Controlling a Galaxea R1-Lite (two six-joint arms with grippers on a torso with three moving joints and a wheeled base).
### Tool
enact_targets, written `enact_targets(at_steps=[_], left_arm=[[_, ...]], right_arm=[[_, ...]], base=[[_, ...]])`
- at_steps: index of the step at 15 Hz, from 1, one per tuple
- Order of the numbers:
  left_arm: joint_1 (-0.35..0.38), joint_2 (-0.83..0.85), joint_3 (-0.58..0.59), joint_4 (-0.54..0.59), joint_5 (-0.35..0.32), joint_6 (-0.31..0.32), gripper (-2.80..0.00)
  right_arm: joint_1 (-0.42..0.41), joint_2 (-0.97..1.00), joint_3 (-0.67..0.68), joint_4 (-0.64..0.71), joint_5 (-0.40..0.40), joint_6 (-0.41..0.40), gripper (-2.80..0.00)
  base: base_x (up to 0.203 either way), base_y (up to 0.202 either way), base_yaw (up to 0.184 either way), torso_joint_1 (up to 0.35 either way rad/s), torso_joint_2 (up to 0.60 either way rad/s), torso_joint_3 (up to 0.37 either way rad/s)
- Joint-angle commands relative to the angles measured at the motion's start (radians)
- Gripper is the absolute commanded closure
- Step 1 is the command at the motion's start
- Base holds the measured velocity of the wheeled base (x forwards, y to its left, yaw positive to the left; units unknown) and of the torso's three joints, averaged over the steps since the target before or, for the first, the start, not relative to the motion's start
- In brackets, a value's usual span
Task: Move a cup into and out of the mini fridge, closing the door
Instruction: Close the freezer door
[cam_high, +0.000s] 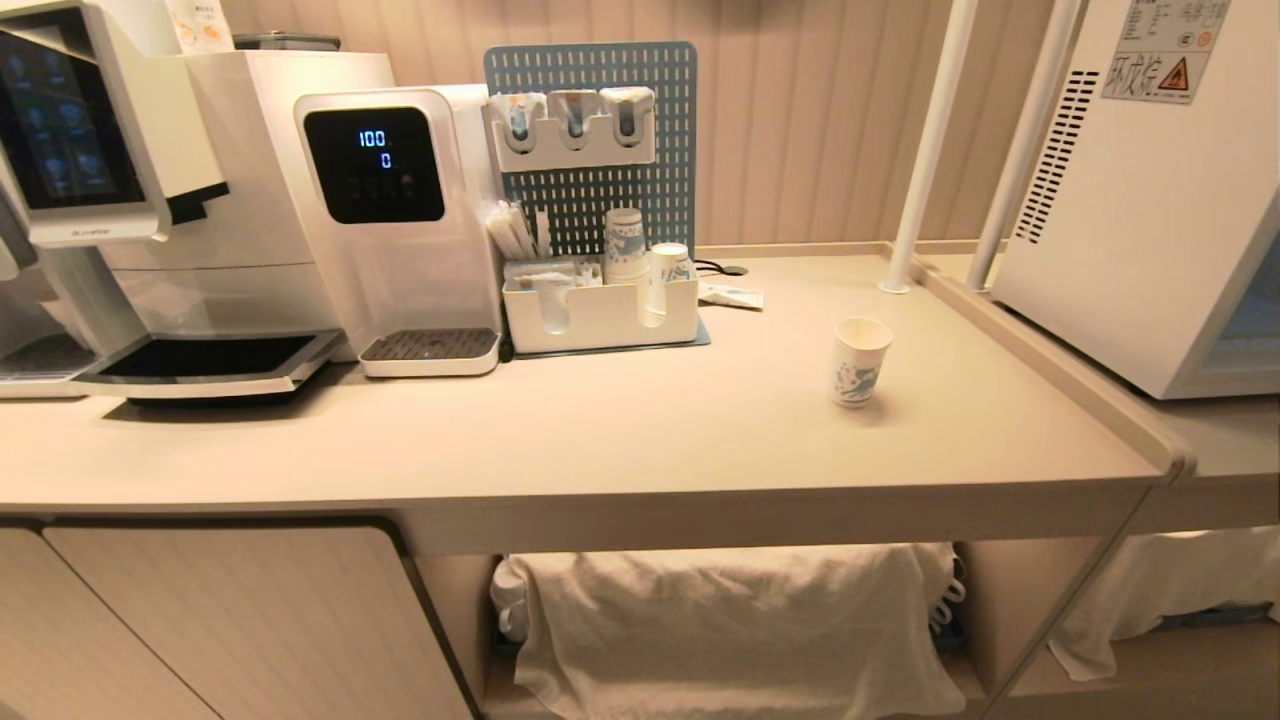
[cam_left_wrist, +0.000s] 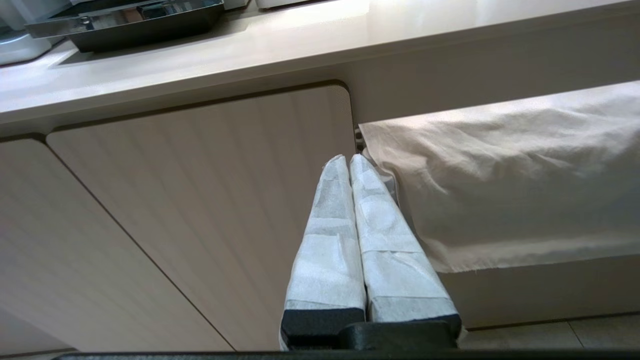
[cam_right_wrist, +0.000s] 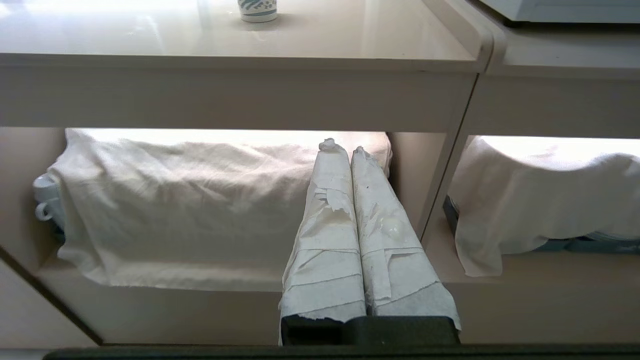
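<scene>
The cup (cam_high: 859, 361), white paper with a blue swirling print, stands upright on the beige counter (cam_high: 640, 430) right of centre; its base also shows in the right wrist view (cam_right_wrist: 257, 10). The mini fridge (cam_high: 1140, 190) is the white box at the far right, on a lower ledge. A pale strip of its door (cam_high: 1250, 330) shows at the frame edge. Neither arm shows in the head view. My left gripper (cam_left_wrist: 348, 160) hangs shut and empty below the counter, before a cabinet door. My right gripper (cam_right_wrist: 344, 149) is shut and empty in front of the cloth-covered shelf.
A coffee machine (cam_high: 150, 200) and water dispenser (cam_high: 400, 220) stand at the back left. A white organiser (cam_high: 600, 310) with stacked cups sits before a blue pegboard (cam_high: 600, 140). Two white poles (cam_high: 930, 140) rise beside the fridge. White cloths (cam_high: 730, 620) cover the shelves underneath.
</scene>
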Motion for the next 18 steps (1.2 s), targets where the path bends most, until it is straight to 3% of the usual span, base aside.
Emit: enact_targets(at_steps=[1,7,13,18], left_arm=[[0.001,0.000,0.000,0.000,0.000,-0.001,0.00],[0.001,0.000,0.002,0.005,0.013,-0.056,0.00],[0.001,0.002,0.000,0.002,0.013,-0.051,0.00],[0.001,0.002,0.000,0.003,0.013,-0.053,0.00]], right_arm=[[0.000,0.000,0.000,-0.002,0.001,-0.006,0.00],[0.000,0.000,0.000,-0.002,0.000,-0.009,0.00],[0.000,0.000,0.000,0.000,0.000,-0.006,0.00],[0.000,0.000,0.000,0.000,-0.002,-0.003,0.00]], base=[[-0.194,0.000,-0.001,0.002,-0.01,0.007],[-0.185,0.000,-0.001,0.002,0.00,0.003],[-0.009,-0.009,0.002,0.000,0.00,0.000],[0.001,-0.165,0.001,0.002,0.00,0.002]])
